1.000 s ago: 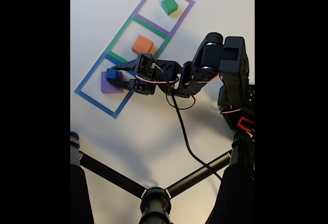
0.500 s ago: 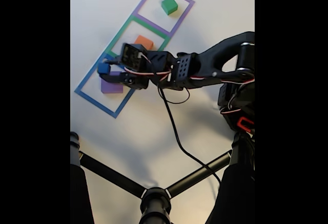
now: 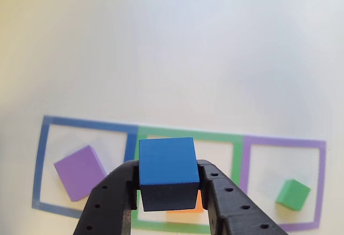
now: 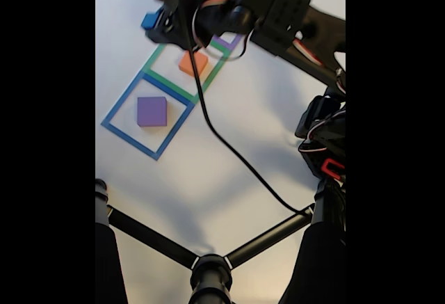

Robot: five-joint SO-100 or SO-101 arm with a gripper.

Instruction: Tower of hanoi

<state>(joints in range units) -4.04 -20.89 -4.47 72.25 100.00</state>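
Over the white table (image 3: 172, 47), gripper (image 3: 167, 189) pinches blue cube (image 3: 166, 162), seemingly level.

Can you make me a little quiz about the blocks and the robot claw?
1. True or false: the gripper is shut on the blue cube.
2. Which tape square holds the purple slab? A) blue B) green C) purple
3. Fill in: the green cube sits inside the ____ tape square.

Key: 1 true; 2 A; 3 purple.
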